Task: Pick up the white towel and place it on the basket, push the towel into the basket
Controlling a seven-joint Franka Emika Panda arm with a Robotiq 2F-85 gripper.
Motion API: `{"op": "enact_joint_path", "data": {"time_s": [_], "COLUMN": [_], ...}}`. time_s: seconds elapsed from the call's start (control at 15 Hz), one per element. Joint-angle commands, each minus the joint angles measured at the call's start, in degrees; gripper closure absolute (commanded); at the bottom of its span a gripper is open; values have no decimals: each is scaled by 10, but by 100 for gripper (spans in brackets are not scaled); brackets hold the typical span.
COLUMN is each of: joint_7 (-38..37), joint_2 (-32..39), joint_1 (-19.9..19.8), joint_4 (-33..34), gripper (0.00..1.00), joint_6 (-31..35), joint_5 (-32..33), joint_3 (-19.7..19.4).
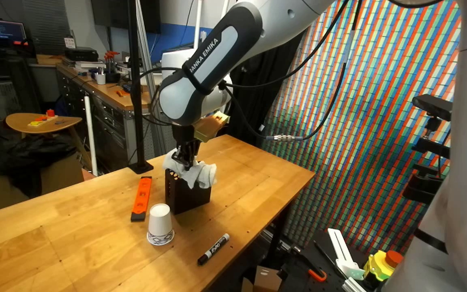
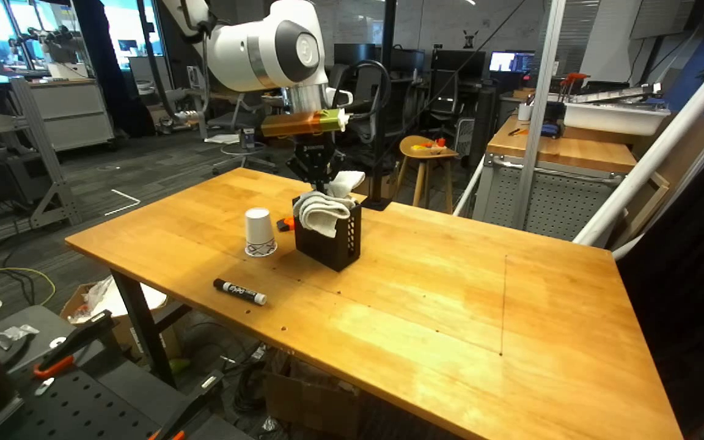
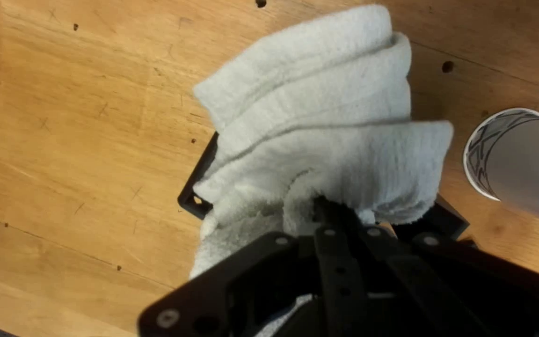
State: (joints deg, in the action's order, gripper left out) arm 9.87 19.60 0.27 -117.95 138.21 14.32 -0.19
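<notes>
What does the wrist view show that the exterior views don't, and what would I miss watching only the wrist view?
Only the wrist view: a close look from above at the layered folds of the towel, around the tip of the hand.

Only the exterior views: the marker, the stool on the floor and the basket bottom resting on the table.

Shared: the towel draped over the basket, the hand at the towel and the upside-down cup beside the basket.
</notes>
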Motion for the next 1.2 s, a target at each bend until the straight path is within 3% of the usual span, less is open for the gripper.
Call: {"op": "enact_joint_path", "data": {"time_s": [0.0, 0.53, 1.13], "joint_7": [6, 21, 50], "joint_2": [25, 52, 70], "joint_1": [-2, -6, -12], "joint_4": [5, -19, 6], "gripper": [94, 94, 94], "joint_6": [18, 26, 11], "joint_5": [-10, -66, -94], "joint_3": [3, 31, 40]}}
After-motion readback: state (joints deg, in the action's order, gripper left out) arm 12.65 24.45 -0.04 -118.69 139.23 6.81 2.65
